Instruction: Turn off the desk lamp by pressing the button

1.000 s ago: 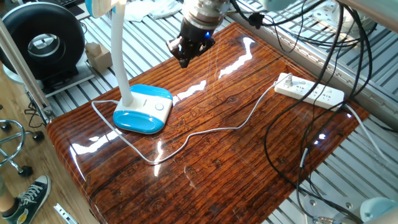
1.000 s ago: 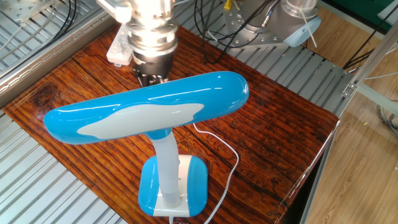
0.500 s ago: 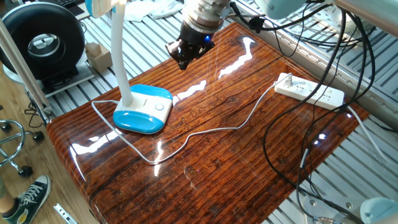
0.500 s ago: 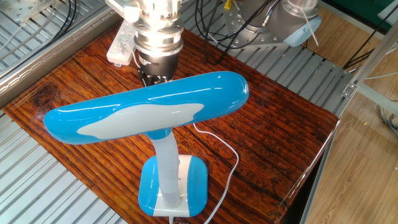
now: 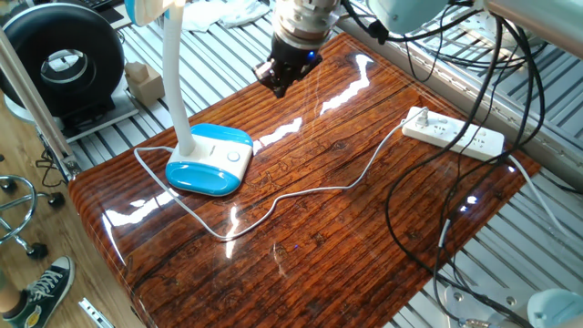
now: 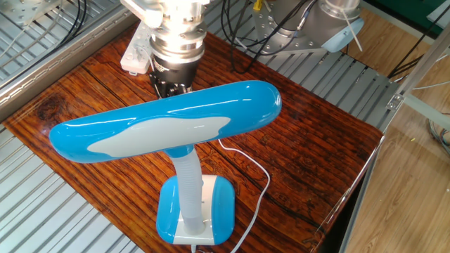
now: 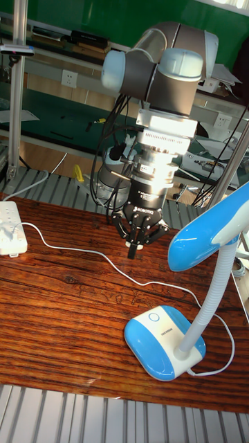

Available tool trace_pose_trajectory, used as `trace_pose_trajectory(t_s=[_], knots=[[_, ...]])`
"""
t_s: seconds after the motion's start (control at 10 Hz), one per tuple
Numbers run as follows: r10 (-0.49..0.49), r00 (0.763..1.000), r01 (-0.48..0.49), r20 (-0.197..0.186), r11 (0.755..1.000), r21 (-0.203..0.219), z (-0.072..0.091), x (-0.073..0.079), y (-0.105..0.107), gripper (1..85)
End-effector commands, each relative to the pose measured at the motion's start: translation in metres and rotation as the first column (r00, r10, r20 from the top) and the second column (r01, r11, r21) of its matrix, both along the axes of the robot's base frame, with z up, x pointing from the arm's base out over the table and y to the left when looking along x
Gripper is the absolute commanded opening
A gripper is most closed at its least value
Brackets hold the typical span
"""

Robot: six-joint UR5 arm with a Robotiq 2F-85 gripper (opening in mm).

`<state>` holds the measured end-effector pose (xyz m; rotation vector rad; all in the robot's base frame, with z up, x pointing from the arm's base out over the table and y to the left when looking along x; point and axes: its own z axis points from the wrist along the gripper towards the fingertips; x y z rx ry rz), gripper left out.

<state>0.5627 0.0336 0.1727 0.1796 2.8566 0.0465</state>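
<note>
The desk lamp has a light-blue base (image 5: pixel 208 164) with a white panel, a white neck (image 5: pixel 176 82) and a blue head (image 6: pixel 169 119). The button (image 5: pixel 235 156) (image 7: pixel 153 318) is a small ringed circle on the panel's corner that faces the table's middle. My gripper (image 5: pixel 277 87) (image 7: pixel 132 252) hangs above the wood, up and to the right of the base in one fixed view, well clear of the button. Its fingers point down and meet at the tips, shut on nothing. In the other fixed view the lamp head hides the fingertips.
A white power strip (image 5: pixel 454 134) (image 7: pixel 10 225) lies near the table's far edge, and the lamp's thin cord (image 5: pixel 319 189) snakes across the wood to it. Black cables (image 5: pixel 474 82) hang at the right. A black round device (image 5: pixel 64 59) stands off the table at left.
The gripper has shifted slightly rightward and away from the lamp base in one fixed view. The lamp and cord have not moved.
</note>
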Motion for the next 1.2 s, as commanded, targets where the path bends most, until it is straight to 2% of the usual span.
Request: trace_pose_trajectory(t_s=[0.0,0.1,0.2,0.4,0.5,0.6,0.9,1.1], knots=[[0.024,0.999,-0.024,-0.045,1.000,0.001,-0.002,-0.012,0.001,1.3],[0.032,0.997,-0.033,-0.065,0.999,-0.005,-0.003,-0.017,0.000,1.3],[0.044,0.996,-0.043,-0.072,0.999,0.006,-0.003,-0.019,0.003,1.3],[0.065,0.998,-0.065,-0.012,0.997,0.045,0.001,-0.004,0.015,1.3],[0.059,0.998,-0.059,-0.009,0.996,0.071,0.001,-0.004,0.021,1.3],[0.055,0.998,-0.053,-0.023,0.996,0.078,0.001,-0.007,0.022,1.3],[0.057,0.993,-0.050,-0.099,0.996,0.074,-0.011,-0.017,0.031,1.3],[0.049,0.993,-0.038,-0.107,0.994,0.105,-0.022,-0.014,0.043,1.3]])
